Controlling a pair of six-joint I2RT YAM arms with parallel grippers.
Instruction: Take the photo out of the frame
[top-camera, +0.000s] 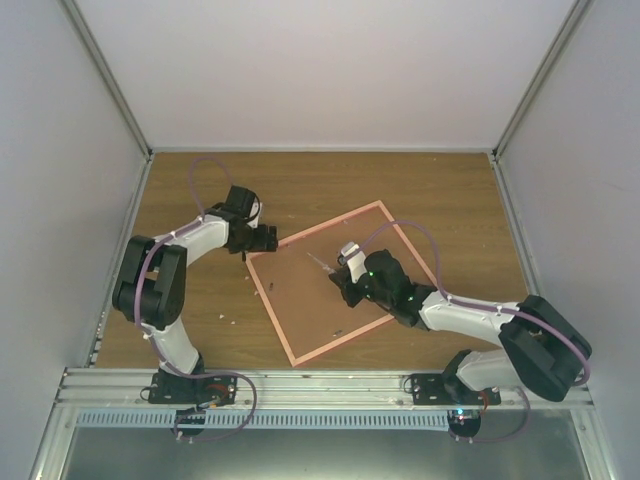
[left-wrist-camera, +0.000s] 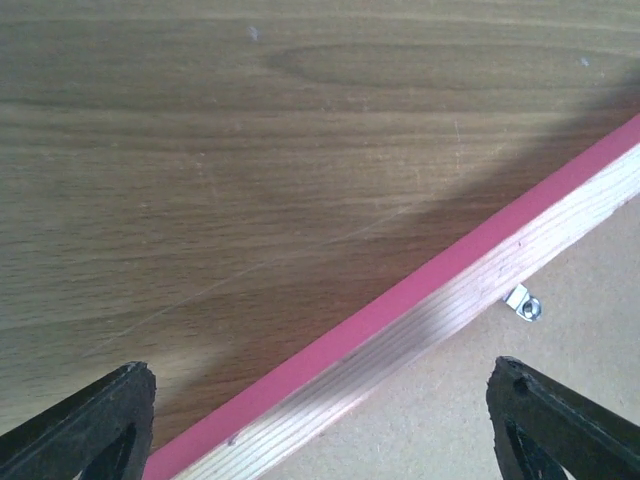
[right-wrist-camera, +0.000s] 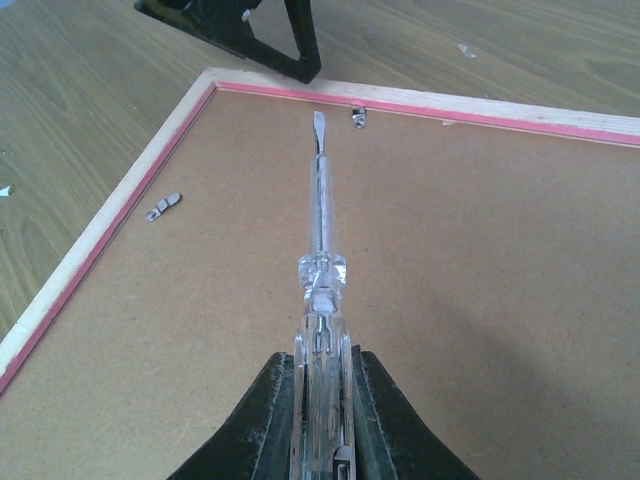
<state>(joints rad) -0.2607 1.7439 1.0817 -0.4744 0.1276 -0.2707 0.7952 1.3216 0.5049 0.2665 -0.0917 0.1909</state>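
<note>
1. Two tools are mine. My left tool (top-camera: 268, 239) stands with its jaws spread wide and nothing between them; its black fingertips (left-wrist-camera: 95, 425) straddle the far rail of the frame (top-camera: 295, 305) near its far-left corner, one over the bench (top-camera: 420, 190) and the other over the brown back.
2. My right tool (right-wrist-camera: 320, 372) is closed tightly on the clear handle of a flat-blade screwdriver (right-wrist-camera: 320, 200), whose shaft runs straight out from the jaws.
3. Left arm: elbow folded at the left side of the bench, forearm reaching rightward to the frame's corner.
4. Right arm: elbow low at the right, forearm stretched leftward over the frame's near-right part, wrist above the board.
5. The frame lies face down mid-bench, turned at an angle, its pink-red border around the brown fibreboard back.
6. The screwdriver's blade points at the far rail, ending just short of a small metal clip (right-wrist-camera: 360, 117); a second clip (right-wrist-camera: 163, 207) lies on the board beside the left rail.
7. The photo is hidden; the fibreboard back covers the whole opening.
</note>
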